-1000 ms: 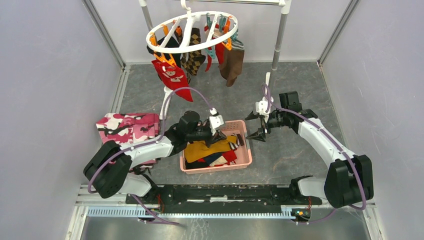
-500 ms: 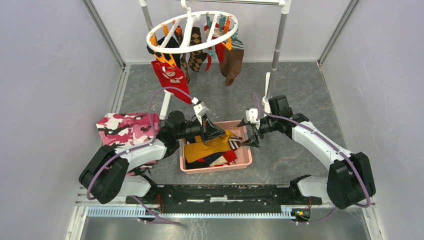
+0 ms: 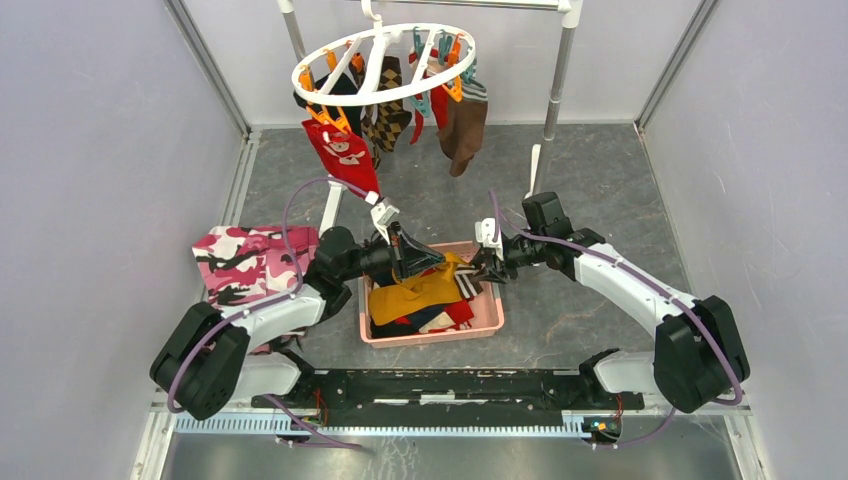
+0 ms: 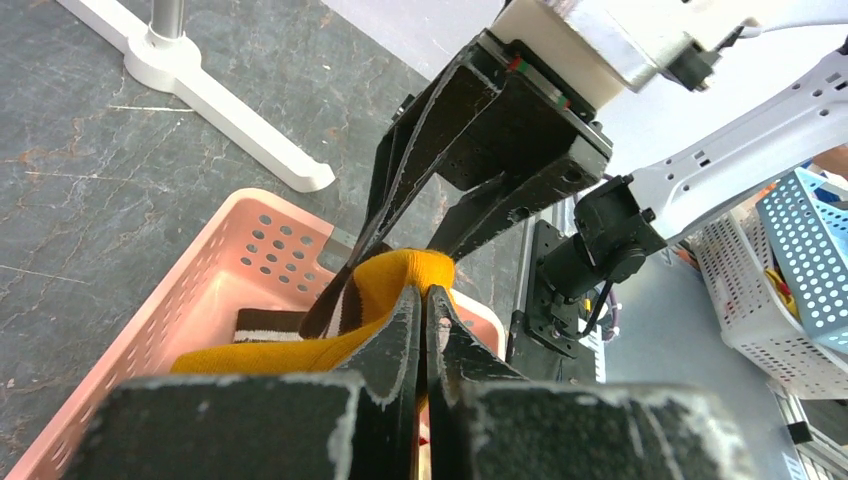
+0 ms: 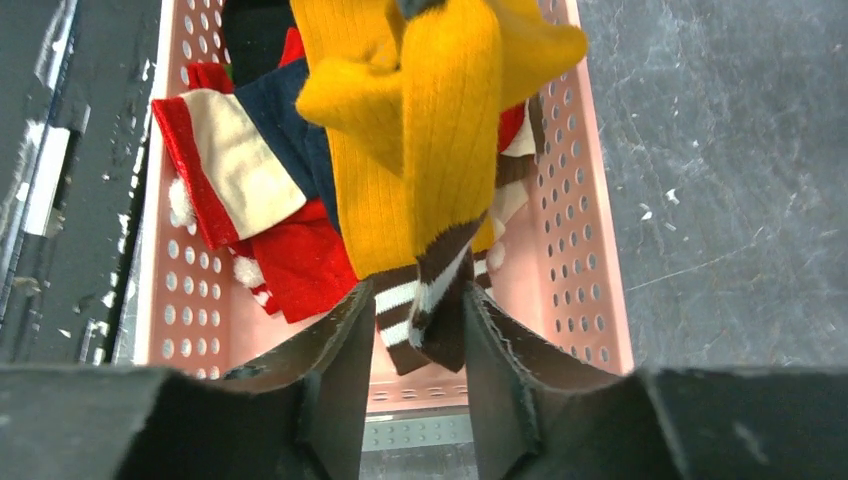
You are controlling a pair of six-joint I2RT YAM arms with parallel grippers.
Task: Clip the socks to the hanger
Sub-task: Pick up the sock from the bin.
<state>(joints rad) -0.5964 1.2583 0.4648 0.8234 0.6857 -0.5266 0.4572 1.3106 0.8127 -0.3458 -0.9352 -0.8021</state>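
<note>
My left gripper (image 3: pixel 432 262) (image 4: pixel 423 292) is shut on a fold of a mustard yellow sock (image 3: pixel 430 287) (image 4: pixel 395 278) and holds it up over the pink basket (image 3: pixel 430 337). This sock's brown-and-white striped cuff (image 5: pixel 437 300) hangs between the fingers of my right gripper (image 3: pixel 488 270) (image 5: pixel 417 300), whose jaws stand apart around it. More socks lie in the basket, a red one (image 5: pixel 300 270) and a navy one (image 5: pixel 300 130) among them. The white round hanger (image 3: pixel 385 60) hangs at the back. Red (image 3: pixel 345 155), argyle (image 3: pixel 388 115) and brown (image 3: pixel 465 125) socks are clipped to it.
A pink-white-black camouflage cloth (image 3: pixel 255 258) lies left of the basket. The metal rack's pole (image 3: pixel 560 75) rises at the back right, and its white foot (image 3: pixel 332 205) runs along the floor behind my right arm. Grey walls enclose the stone-patterned floor.
My left gripper lifted the yellow sock up out of the basket. My right gripper came left and down over the basket to the sock's cuff, and its jaws have narrowed.
</note>
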